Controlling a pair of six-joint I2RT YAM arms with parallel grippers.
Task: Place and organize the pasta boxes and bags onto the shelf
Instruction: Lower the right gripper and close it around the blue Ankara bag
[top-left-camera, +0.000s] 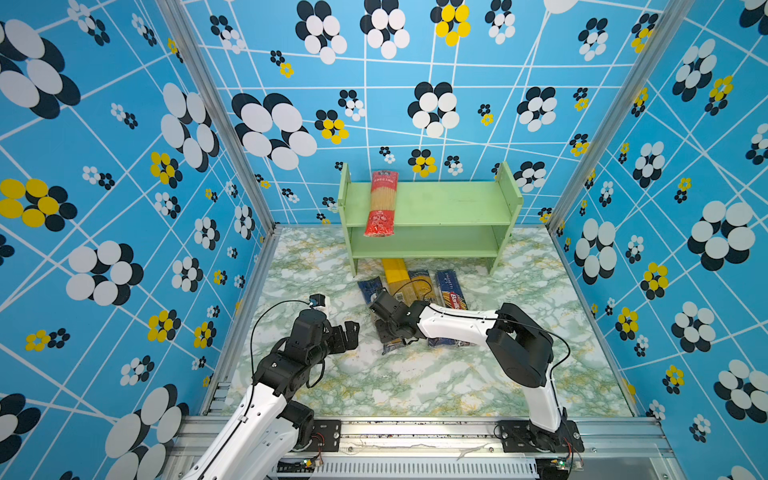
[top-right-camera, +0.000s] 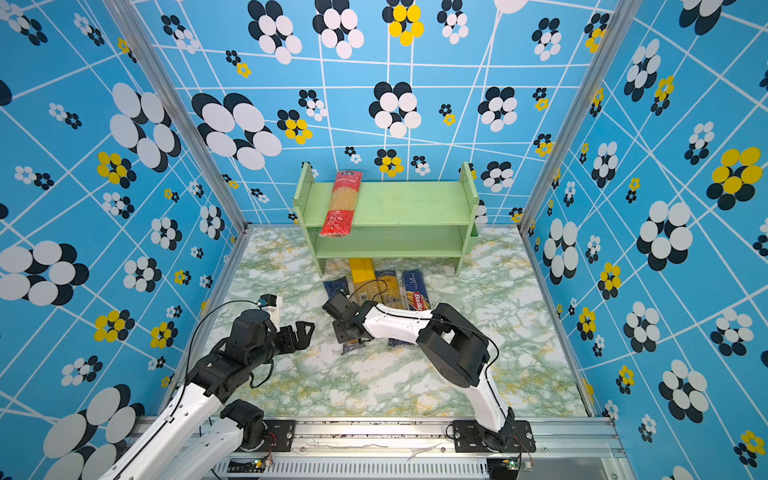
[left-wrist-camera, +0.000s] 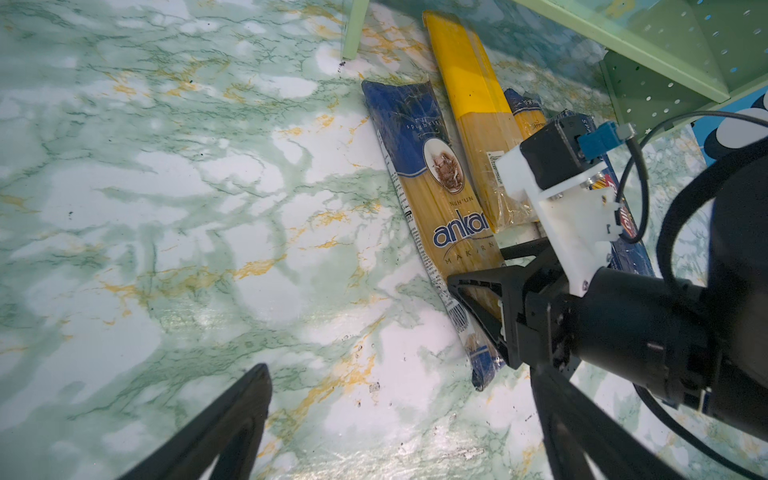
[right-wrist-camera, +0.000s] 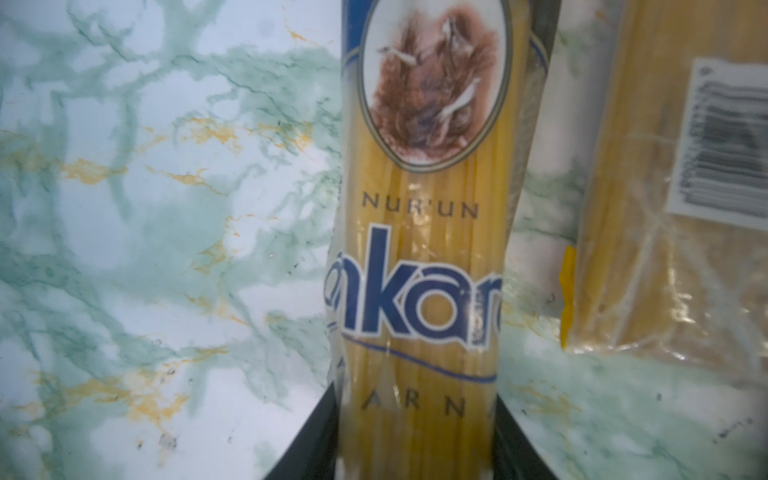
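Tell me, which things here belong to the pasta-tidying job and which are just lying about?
Part of the job:
- green shelf
- red-ended bag on its top tier
- Ankara bag
- yellow bag
- second blue-and-yellow bag
- Barilla box

Not part of it (fixtures only):
- marble tabletop
- flowered walls
- metal rail

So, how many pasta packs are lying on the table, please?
4: Ankara bag in the right gripper, yellow bag, second blue-and-yellow bag, Barilla box, side by side; right arm may hide more.
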